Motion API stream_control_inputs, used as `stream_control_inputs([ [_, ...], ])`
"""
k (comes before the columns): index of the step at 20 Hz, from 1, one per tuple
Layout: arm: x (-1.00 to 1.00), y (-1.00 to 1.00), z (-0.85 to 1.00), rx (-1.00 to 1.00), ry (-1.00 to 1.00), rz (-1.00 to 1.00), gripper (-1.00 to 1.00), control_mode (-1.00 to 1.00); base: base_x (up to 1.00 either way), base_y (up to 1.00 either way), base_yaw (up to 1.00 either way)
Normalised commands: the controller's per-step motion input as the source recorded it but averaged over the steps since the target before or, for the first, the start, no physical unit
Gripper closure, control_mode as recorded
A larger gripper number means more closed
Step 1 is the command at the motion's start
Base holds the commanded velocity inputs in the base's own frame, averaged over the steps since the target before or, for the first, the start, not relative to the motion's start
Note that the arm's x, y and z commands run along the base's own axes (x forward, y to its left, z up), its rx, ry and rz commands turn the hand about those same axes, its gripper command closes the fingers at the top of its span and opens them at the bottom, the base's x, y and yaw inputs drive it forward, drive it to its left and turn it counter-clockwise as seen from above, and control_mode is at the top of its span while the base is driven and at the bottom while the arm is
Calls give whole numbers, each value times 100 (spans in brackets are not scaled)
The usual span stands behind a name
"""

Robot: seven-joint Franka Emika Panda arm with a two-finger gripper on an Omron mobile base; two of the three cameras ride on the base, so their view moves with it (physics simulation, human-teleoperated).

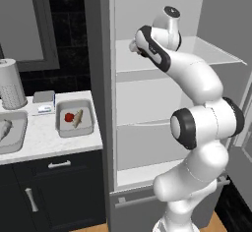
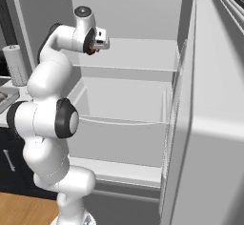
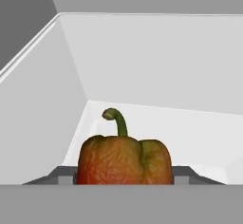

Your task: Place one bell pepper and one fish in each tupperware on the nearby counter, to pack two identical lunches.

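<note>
Pepper duty: we see our gripper [image 2: 101, 41] reaching onto the upper fridge shelf [image 2: 143, 59], bell pepper [image 3: 124, 160] at 6 o'clock between its fingers; whether it grips, we cannot tell.

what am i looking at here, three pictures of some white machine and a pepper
It is a white jointed robot arm reaching into an open grey fridge. Two pictures come from cameras behind the arm, one on each side; the third looks out from its hand. That hand view shows an orange-red bell pepper with a green stem right at the gripper, on a fridge shelf. Whether it is gripped I cannot tell. On the white marbled counter lie grey tupperware trays; one tray already holds a red pepper and a fish.
</note>
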Motion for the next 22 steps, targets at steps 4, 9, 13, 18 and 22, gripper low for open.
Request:
stream_control_inputs([
  [4,-4,0,0,0,0,0,100,-100,0,0,0],
  [9,-88,-33,0,2,-14,0,100,-100,0,0,0],
  [13,-100,-54,1,3,-13,0,100,-100,0,0,0],
  [18,-100,-36,15,0,3,0,100,-100,0,0,0],
  [22,-99,-5,19,-10,35,0,100,-100,0,0,0],
])
